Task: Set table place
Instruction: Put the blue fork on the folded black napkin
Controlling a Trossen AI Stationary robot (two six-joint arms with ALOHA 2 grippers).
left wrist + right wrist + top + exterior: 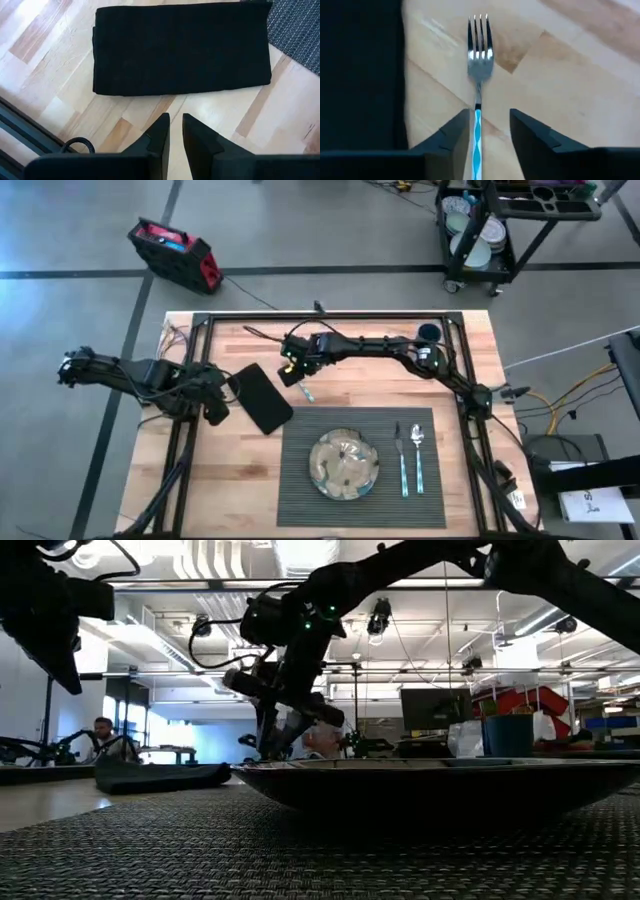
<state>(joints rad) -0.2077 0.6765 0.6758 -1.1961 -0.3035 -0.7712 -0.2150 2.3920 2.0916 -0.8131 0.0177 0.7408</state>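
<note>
A glass plate (pixel 343 463) sits on the dark grey ribbed placemat (pixel 300 480) at the table's near middle, with two blue-handled utensils (pixel 410 460) lying to its right. A folded black napkin (pixel 262 397) lies flat on the wood (pixel 250 480) left of the placemat. A blue-handled fork (pixel 479 55) lies near the napkin's far right corner, tines pointing away from my right gripper (pixel 490 130). That gripper is open, its fingers on either side of the handle. My left gripper (pixel 175 125) is slightly open with nothing in it, just left of the napkin (pixel 180 47). My right gripper has the fork's handle (pixel 478 135) running along the inner side of one finger (pixel 457 135); I cannot tell whether they touch. The other finger stands clear of the handle. The fingers lie along the fork.
A dark blue cup (pixel 428 332) stands at the table's far right. The black tube frame (pixel 330 316) runs around the tabletop. Bare wood lies left of the placemat and along the far side.
</note>
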